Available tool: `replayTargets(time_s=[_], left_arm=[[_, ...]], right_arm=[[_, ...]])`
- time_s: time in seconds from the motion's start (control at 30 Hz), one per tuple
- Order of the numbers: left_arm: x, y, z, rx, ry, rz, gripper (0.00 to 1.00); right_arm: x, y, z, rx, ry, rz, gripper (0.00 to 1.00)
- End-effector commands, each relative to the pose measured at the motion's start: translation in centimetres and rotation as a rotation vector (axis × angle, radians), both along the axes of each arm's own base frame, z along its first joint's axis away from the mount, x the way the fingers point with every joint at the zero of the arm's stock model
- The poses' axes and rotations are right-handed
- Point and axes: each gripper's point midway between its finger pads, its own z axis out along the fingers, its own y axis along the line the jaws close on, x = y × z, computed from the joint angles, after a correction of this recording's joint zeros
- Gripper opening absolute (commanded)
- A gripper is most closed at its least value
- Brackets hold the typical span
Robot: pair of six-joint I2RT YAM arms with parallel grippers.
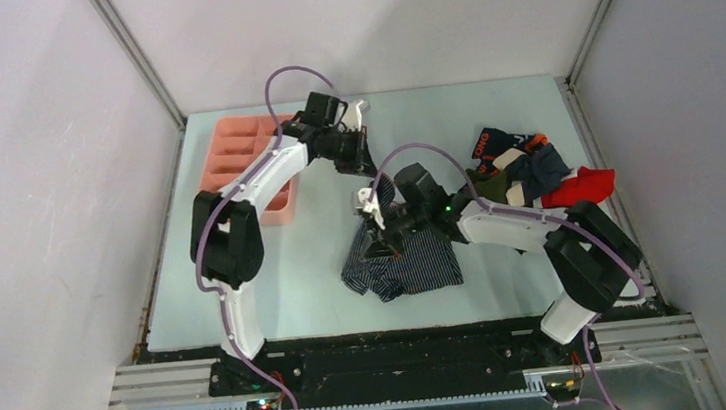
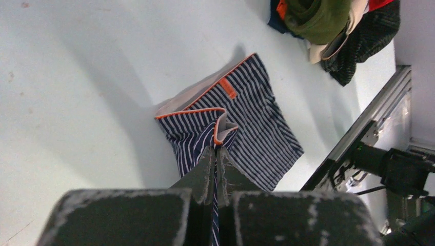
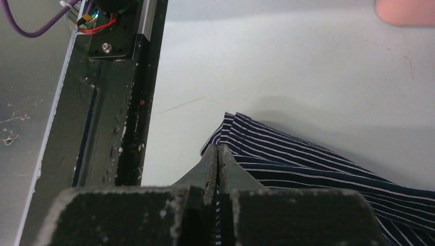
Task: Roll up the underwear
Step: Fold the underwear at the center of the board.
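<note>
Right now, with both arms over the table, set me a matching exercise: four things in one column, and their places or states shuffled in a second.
Column A
1. pink tray
2. striped underwear
3. underwear pile
4. left fingers

Column B
a. far-right part of the table
b. shut on striped cloth
c. far-left corner of the table
d. partly spread at the table's centre

Pairs: 1-c, 2-d, 3-a, 4-b
</note>
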Motion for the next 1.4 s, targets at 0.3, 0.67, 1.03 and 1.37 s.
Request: replayTargets(time_s=[0.3,0.67,1.03,1.37], left_arm=[[0.0,-6.4,2.8,-0.089,-0.026,0.034,0.0],[-2.0,-8.1,1.9,-0.016,-0.044,0.046,0.0],[-1.5,-9.9,-0.1,0.062,-0.089,0.04,0.0],[-1.6,-9.8,-1.5,0.106,-0.081,0.058,0.0]], right_arm=[[-1.0,-6.5,1.9,0.006,0.022,-0.083,0.0],[-2.4,-11.1,0.3,-0.037,0.075,-0.149,0.0],[-3.0,-13.0,-0.9,-0.072,0.108,-0.198,0.0],[-3.2,-14.3,-1.7,-0.142,0.141,-0.254,0.0]])
